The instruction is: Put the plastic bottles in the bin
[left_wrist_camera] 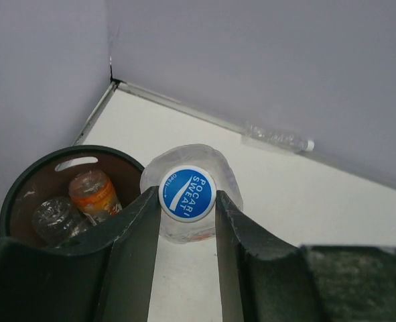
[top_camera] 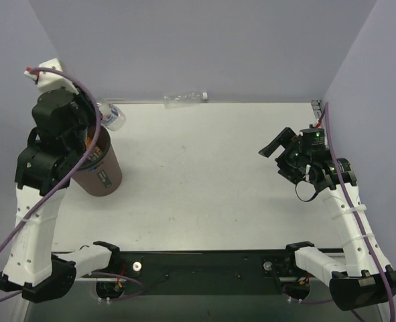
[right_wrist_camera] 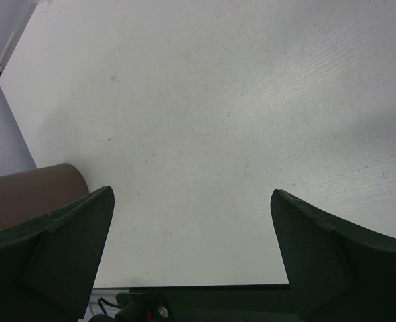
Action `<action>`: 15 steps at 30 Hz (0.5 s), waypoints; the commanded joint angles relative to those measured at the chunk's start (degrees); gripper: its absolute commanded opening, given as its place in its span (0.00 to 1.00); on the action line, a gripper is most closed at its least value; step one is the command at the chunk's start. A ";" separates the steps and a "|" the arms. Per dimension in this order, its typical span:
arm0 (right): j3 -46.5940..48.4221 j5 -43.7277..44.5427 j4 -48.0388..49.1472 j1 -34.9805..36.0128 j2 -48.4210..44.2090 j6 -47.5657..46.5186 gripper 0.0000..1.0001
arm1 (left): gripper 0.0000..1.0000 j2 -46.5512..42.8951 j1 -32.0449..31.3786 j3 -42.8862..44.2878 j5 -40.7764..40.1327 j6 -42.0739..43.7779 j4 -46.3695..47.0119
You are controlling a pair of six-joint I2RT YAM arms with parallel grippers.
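Lower centre, left-wrist view: clamping clear bottle (left_wrist_camera: 192, 157) by stiff capped neck with left gripper (left_wrist_camera: 186, 196), right gripper (right_wrist_camera: 191, 196) spread empty; likely light, crushable.

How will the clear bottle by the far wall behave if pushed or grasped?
The bottle lies on its side, so it would probably roll when pushed. It looks empty and see-through, so likely light. Its wall looks thin and may dent under a firm grip.
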 commanded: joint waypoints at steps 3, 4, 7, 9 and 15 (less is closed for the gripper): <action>0.65 -0.01 0.65 0.42 -0.49 -0.81 0.97 | 0.20 -8.12 1.14 -4.33 -7.83 -0.10 12.93; 0.65 -0.10 0.65 0.42 -0.49 -0.72 0.97 | 0.19 -8.65 1.14 -4.51 -9.41 1.47 13.13; 0.82 -0.10 0.74 0.59 -0.31 -0.63 0.97 | 0.19 -7.87 1.14 -3.81 -14.25 4.46 11.56; 1.00 -0.10 0.74 0.77 -0.14 -0.63 0.97 | 0.19 -6.99 1.14 -3.19 -16.97 4.74 8.93; 1.00 -0.19 0.65 1.03 0.13 -0.54 0.97 | 0.19 -2.51 2.89 -4.50 -12.69 -1.22 -1.00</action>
